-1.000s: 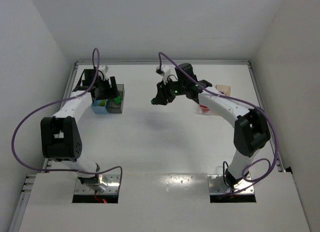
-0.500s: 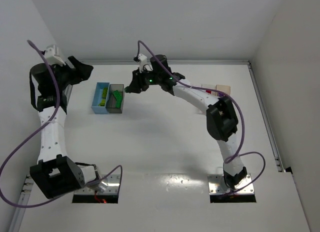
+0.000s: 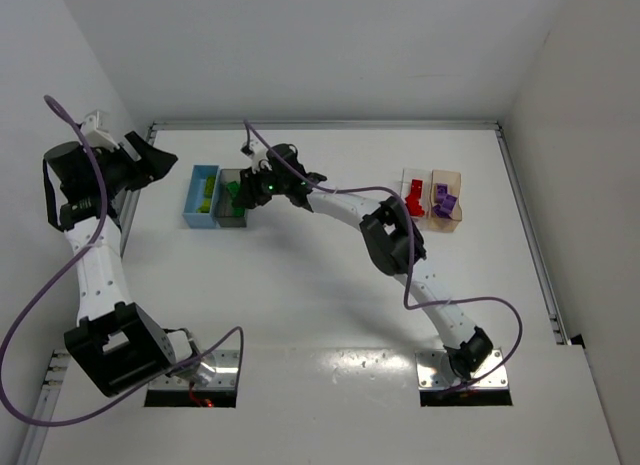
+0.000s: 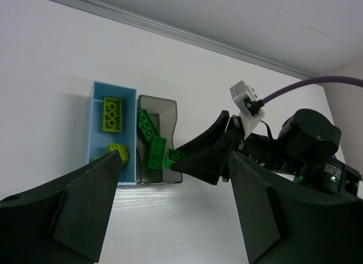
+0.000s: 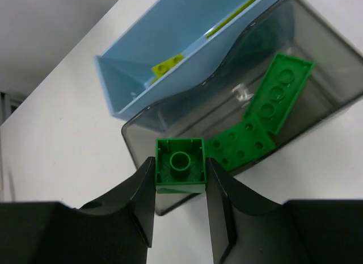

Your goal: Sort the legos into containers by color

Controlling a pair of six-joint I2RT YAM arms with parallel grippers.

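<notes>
My right gripper is shut on a small green lego, held just above the near edge of the dark smoky grey bin; it also shows in the top view and the left wrist view. That grey bin holds green legos. The light blue bin beside it holds yellow-green legos. At the right, the clear bin holds red legos and the tan bin holds purple ones. My left gripper is open and empty, raised at the far left.
A grey rail runs along the table's back edge and white walls close in both sides. The right arm stretches across the table's back half toward the left bins.
My right gripper has swung left across the table with the green lego and now hangs over the grey bin. My left arm has lifted off the bins to the far left.
</notes>
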